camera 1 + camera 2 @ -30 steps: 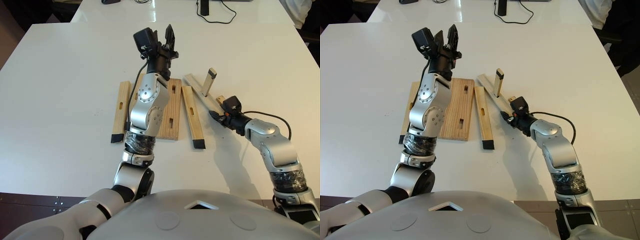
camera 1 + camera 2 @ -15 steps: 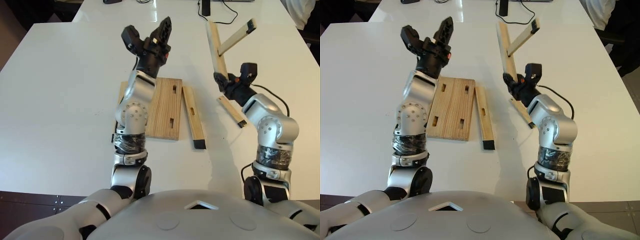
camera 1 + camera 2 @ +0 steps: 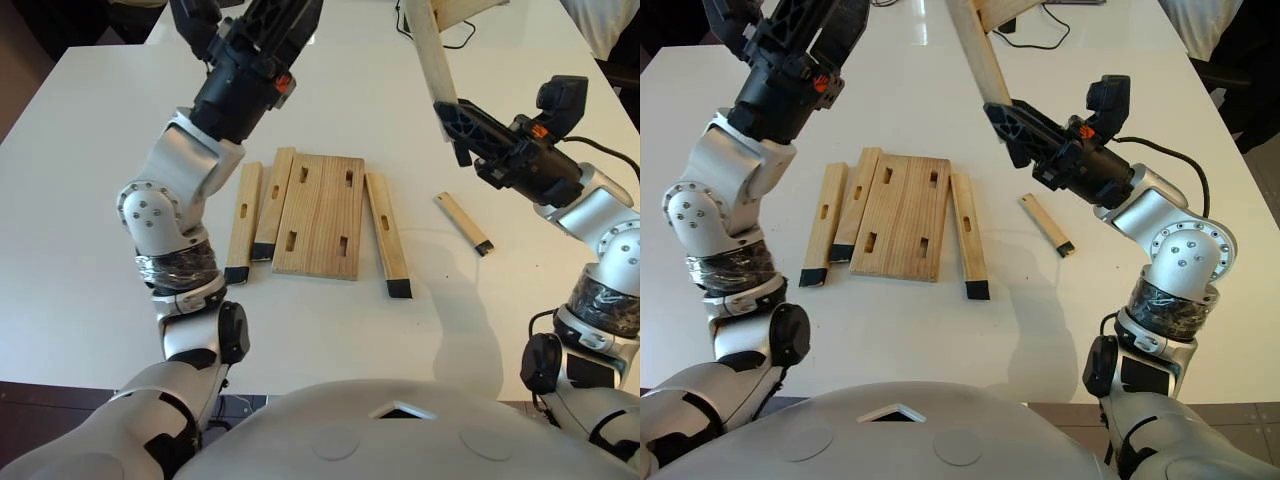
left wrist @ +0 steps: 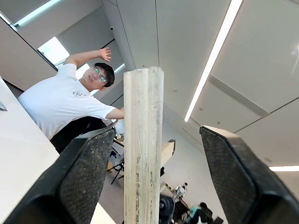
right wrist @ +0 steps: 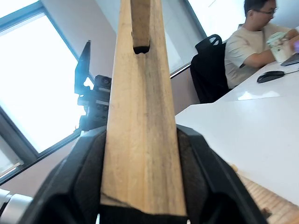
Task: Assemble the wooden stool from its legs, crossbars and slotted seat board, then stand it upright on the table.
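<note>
On the white table [image 3: 100, 150] the seat board [image 3: 318, 215] lies flat with its four slots facing up. Two legs lie side by side just left of it. The inner leg [image 3: 272, 203] is close against the board's edge and the outer leg [image 3: 243, 222] is alongside that, both with their dark ends toward the robot. A third leg [image 3: 386, 232] lies just beside the board's right edge, slightly angled, its dark end also near the robot. Farther right, well apart from the board, rests a loose crossbar [image 3: 463, 222].

The right gripper [image 3: 455, 118] is lifted above the table's right side, its jaws clamped on the dark end of a raised leg [image 3: 425, 50], which stands tilted in the air. A fitted crossbar [image 5: 140, 23] sits in that leg's slot.

The left gripper [image 4: 158, 133] is held high over the table's far left, jaws spread wide and gripping nothing, and the raised leg shows through the gap between them, farther off
</note>
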Controlling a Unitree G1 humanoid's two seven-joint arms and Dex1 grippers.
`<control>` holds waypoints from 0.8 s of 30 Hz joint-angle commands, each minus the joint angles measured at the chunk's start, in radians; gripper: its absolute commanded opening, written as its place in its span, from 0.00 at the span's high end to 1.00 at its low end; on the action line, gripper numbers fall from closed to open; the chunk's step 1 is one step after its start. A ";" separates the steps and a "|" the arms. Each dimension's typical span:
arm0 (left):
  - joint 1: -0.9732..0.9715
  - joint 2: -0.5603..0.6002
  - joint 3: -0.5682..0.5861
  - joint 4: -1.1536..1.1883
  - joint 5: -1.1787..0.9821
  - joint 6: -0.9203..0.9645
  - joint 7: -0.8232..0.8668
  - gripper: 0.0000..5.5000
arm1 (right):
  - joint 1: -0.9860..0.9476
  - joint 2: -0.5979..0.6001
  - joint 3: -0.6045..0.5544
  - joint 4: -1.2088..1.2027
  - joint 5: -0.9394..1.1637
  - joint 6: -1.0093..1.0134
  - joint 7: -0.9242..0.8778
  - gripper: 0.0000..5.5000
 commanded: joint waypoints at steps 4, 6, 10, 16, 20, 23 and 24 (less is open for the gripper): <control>-0.026 0.135 -0.051 0.030 -0.066 0.132 -0.130 0.39 | 0.015 -0.061 0.084 -0.041 0.066 0.004 0.037 0.63; -0.036 0.152 -0.064 0.042 -0.062 0.145 -0.149 0.39 | 0.022 -0.077 0.094 -0.054 0.087 0.003 0.055 0.63; -0.051 0.170 -0.081 0.060 -0.036 0.150 -0.191 0.39 | 0.040 -0.114 0.122 -0.071 0.101 -0.004 0.088 0.63; -0.038 0.177 -0.098 0.037 0.021 0.147 -0.281 0.39 | 0.055 -0.147 0.143 -0.089 0.144 -0.006 0.107 0.63; -0.023 0.178 -0.114 0.017 0.057 0.148 -0.328 0.39 | 0.063 -0.164 0.168 -0.088 0.134 -0.012 0.102 0.63; -0.019 0.182 -0.113 0.021 0.079 0.143 -0.349 0.39 | 0.081 -0.175 0.190 -0.087 0.101 -0.026 0.102 0.63; -0.017 0.183 -0.113 0.020 0.084 0.143 -0.354 0.39 | 0.086 -0.176 0.196 -0.089 0.095 -0.030 0.102 0.63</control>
